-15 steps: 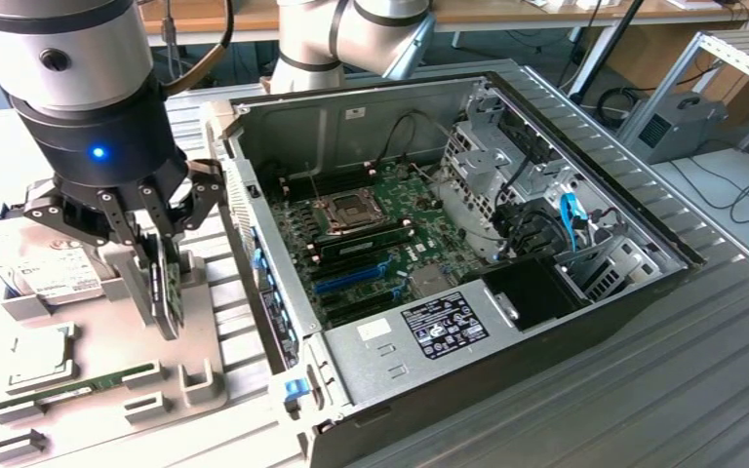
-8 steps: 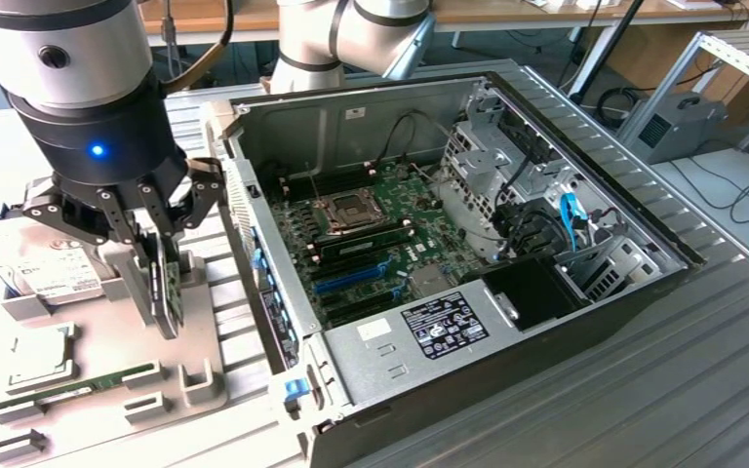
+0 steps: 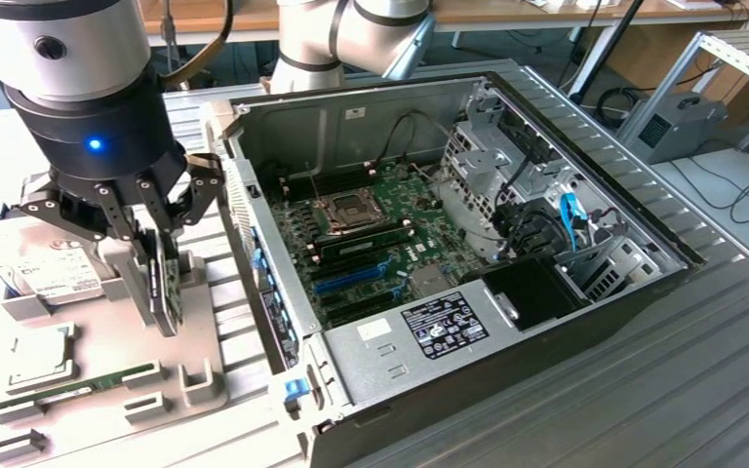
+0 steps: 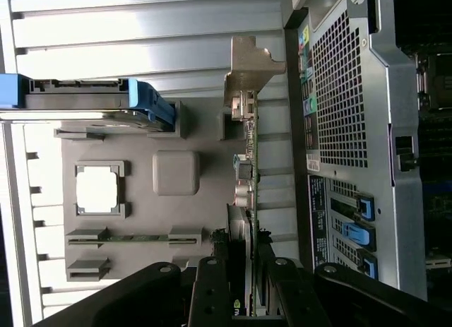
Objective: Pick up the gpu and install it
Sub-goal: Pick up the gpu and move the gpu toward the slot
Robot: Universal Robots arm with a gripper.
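Exterior view's left: gray parts tray (image 3: 206, 385) on the table (image 3: 687, 390), with hard drive (image 3: 39, 265), CPU (image 3: 39, 355) and memory stick (image 3: 82, 388) seated in it. Just right of those, we see the claw (image 3: 151, 239) narrowed and pinching the gpu (image 3: 163, 292) by its upper edge. The card stands upright on edge over the tray. We can't tell if its lower edge is clear of the holder.

Wrist view: gpu (image 4: 248, 179) sits edge-on between the fingers (image 4: 212, 292), with its silver bracket (image 4: 247, 66) at the far end.

The arm (image 3: 75, 88) comes in from above, wrist pointing straight down, blue light lit.

Right of it: open PC case (image 3: 635, 224) lying on its side, motherboard (image 3: 374, 229) exposed. The card is just outside the case's rear wall.
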